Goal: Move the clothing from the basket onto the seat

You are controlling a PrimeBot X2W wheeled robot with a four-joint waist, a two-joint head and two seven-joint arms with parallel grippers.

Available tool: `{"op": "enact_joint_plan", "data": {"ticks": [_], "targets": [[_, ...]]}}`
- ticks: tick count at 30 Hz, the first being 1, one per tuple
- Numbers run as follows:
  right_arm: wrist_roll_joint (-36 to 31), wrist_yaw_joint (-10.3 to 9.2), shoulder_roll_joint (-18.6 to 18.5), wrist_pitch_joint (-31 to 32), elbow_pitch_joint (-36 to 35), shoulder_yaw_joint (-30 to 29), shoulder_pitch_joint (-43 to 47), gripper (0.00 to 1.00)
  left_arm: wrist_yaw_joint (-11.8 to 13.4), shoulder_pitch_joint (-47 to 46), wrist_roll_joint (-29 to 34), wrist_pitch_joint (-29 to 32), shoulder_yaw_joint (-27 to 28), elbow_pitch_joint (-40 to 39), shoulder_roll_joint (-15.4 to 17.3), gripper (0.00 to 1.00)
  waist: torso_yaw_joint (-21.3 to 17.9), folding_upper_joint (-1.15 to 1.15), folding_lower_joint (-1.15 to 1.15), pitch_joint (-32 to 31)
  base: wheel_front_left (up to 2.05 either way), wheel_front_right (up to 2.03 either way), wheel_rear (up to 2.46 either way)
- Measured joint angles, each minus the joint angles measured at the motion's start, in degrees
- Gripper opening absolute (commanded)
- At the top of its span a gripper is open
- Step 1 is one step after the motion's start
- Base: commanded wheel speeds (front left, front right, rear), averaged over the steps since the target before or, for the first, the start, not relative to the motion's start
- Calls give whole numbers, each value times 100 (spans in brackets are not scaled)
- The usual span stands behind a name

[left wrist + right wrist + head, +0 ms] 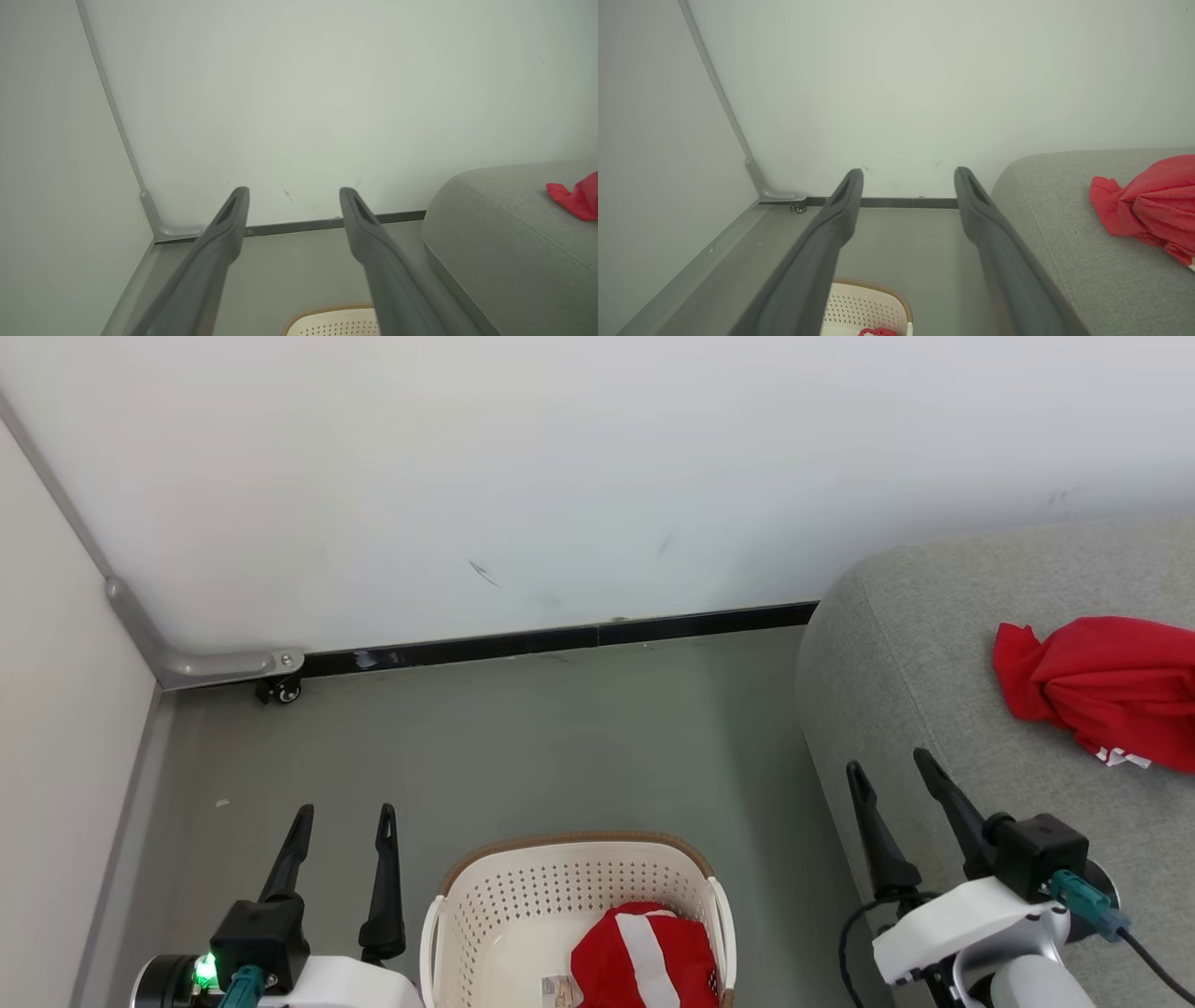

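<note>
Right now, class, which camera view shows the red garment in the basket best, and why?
The head view: the striped garment lies plainly in the basket, white stripe showing. The right wrist view catches a red sliver at its bottom edge; the left wrist view gives the basket's rim.

The basket (485,905) stands open-topped on the grey floor (560,737), a red garment (644,957) heaped in its right half, bare plastic to the left. Open floor runs beyond the basket to the wall (560,476); the seat (896,644) rises just right of it, a second red garment (1111,686) lying farther right on the cushion, with bare fabric between.
</note>
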Motion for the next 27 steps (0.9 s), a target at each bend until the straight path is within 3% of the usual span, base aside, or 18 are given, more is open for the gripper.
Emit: {"op": "enact_joint_plan", "data": {"ticks": [27], "targets": [[-276,0,154,305,-481,-118,626,100,-99,-1,-9,-5,-80,297,-79,100,151,0,0,-61,0,0,0]]}}
